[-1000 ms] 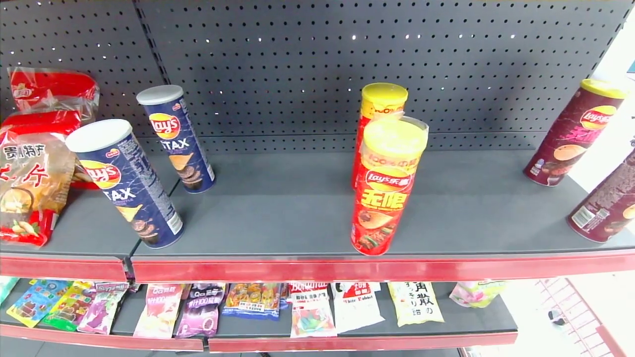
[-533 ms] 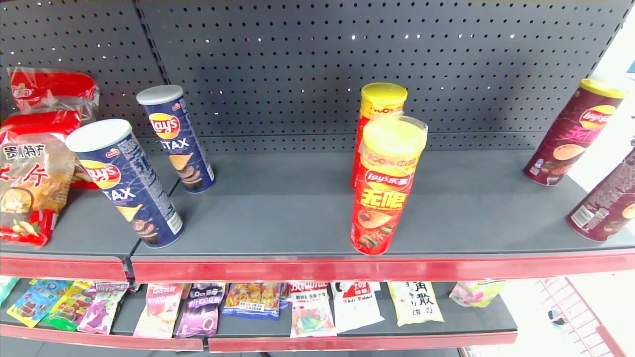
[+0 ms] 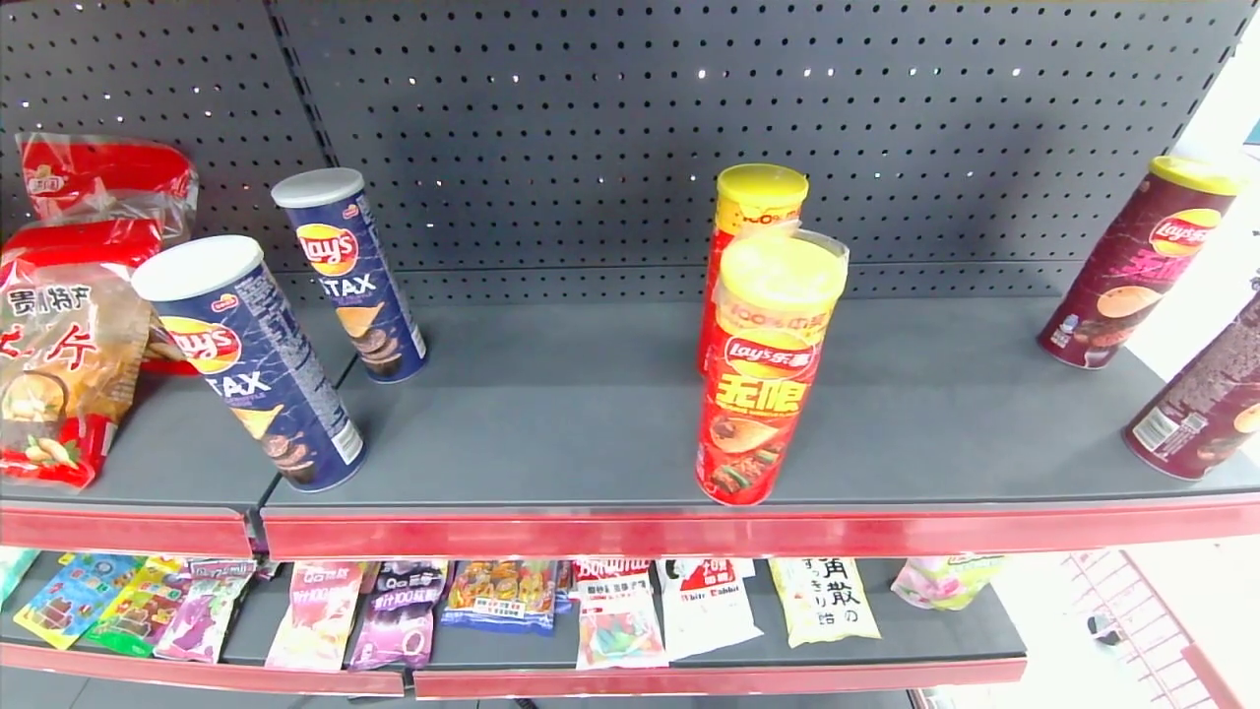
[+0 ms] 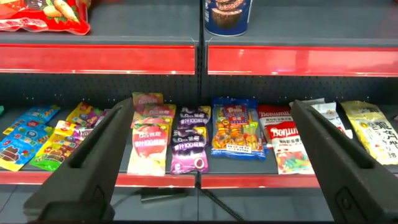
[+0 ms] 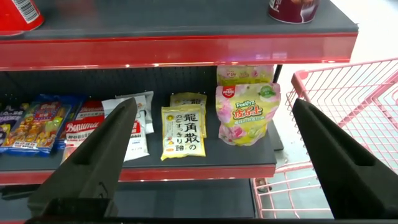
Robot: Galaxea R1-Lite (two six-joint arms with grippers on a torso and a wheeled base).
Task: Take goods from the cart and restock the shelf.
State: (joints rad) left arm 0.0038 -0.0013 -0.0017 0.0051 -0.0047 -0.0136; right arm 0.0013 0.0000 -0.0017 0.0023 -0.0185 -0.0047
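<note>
No change across the last second: head view holds steady, and every can on the shelf (image 3: 591, 414) sits where it was. Nothing new has been placed, so restocking looks paused between items, probably ahead of the next pick from the cart (image 5: 348, 124).

Left claw (image 4: 211, 106) is spread wide and holds nothing; it hangs low, facing the candy bags (image 4: 233, 127) on the lower shelf (image 4: 161, 180). Right claw (image 5: 214, 102) is likewise spread and holds nothing; it faces the same lower shelf, with the pink wire cart just beside the shelf end.

Goods on the top shelf, head view:
- two blue cans (image 3: 246, 364) at 9 o'clock, one at the front edge, one farther back
- two red cans (image 3: 768, 374) just right of centre, one close behind the other; can't tell if they touch
- two maroon cans (image 3: 1137, 266) at 3 o'clock, the nearer one cut off by the frame
- snack bags (image 3: 59, 345) at far 9 o'clock

Orientation: all the cans stand on their bases with lids up, so the long axis is vertical. Printed fronts face out toward the aisle. Bare board lies between the blue and red cans, and between red and maroon, which looks like room for more stock.
</note>
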